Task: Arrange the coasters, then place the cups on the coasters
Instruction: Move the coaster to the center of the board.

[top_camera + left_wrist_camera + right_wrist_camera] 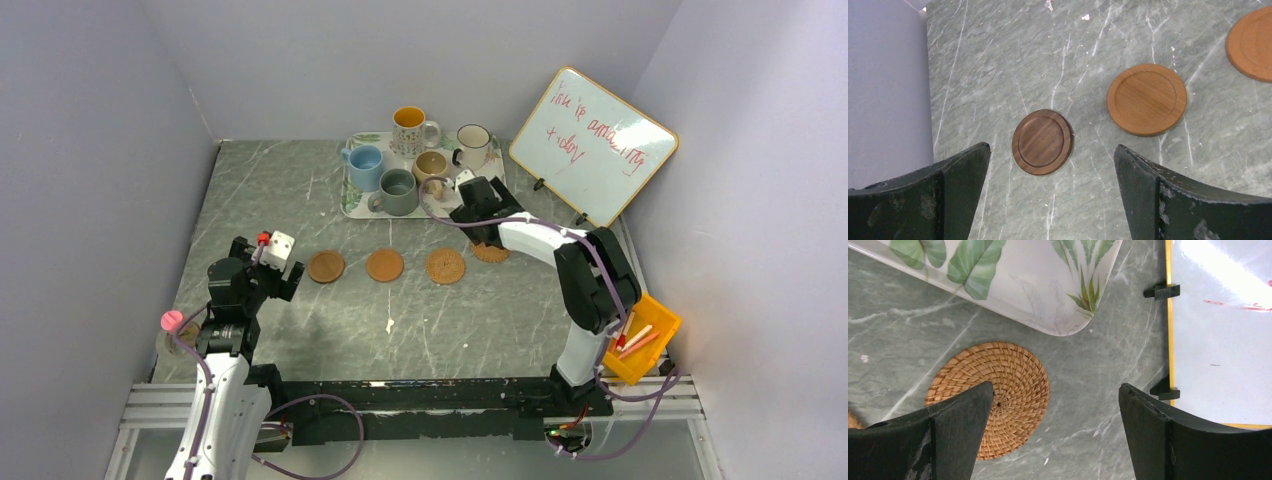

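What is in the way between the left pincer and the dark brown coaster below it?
Nothing that I can see. In the left wrist view the left pincer hangs open right over the dark brown coaster. The coaster lies flat on the table, apart from the lighter wooden coaster beside it.

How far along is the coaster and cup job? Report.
Not done yet: the coasters lie roughly in a row. In hand: nothing is gripped. The left gripper is open above the dark coaster, and the right gripper is open above a woven coaster. Left: all five cups sit on the tray.
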`<act>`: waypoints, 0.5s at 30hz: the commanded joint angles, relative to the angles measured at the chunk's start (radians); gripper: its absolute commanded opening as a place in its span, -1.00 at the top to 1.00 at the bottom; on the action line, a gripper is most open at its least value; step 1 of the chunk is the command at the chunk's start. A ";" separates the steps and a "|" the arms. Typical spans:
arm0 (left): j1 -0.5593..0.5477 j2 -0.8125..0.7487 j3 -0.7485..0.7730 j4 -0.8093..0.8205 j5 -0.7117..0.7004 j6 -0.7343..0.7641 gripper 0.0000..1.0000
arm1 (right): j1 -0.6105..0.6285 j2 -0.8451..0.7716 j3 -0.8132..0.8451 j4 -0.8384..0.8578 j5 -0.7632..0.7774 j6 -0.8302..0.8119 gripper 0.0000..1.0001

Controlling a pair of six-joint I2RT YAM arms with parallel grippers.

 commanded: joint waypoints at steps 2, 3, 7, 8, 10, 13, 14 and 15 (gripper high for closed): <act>0.005 -0.010 -0.006 0.034 0.006 -0.009 -0.99 | -0.027 0.017 0.026 -0.009 -0.005 0.016 -1.00; 0.005 -0.010 -0.007 0.034 0.009 -0.008 -0.99 | -0.030 0.025 0.028 -0.015 -0.005 0.014 -1.00; 0.005 -0.013 -0.008 0.032 0.011 -0.005 -0.99 | -0.040 0.051 0.033 -0.037 -0.009 0.014 -1.00; 0.005 -0.014 -0.008 0.033 0.011 -0.006 -0.99 | -0.046 0.057 0.032 -0.041 -0.012 0.016 -1.00; 0.005 -0.016 -0.008 0.032 0.011 -0.006 -0.99 | -0.058 0.069 0.031 -0.055 -0.015 0.020 -1.00; 0.005 -0.014 -0.007 0.034 0.010 -0.007 -0.99 | -0.072 0.074 0.016 -0.067 -0.017 0.023 -1.00; 0.005 -0.013 -0.008 0.034 0.009 -0.008 -0.99 | -0.077 0.072 0.006 -0.067 -0.018 0.019 -1.00; 0.005 -0.013 -0.007 0.035 0.008 -0.008 -0.99 | -0.079 0.067 -0.004 -0.067 -0.020 0.015 -1.00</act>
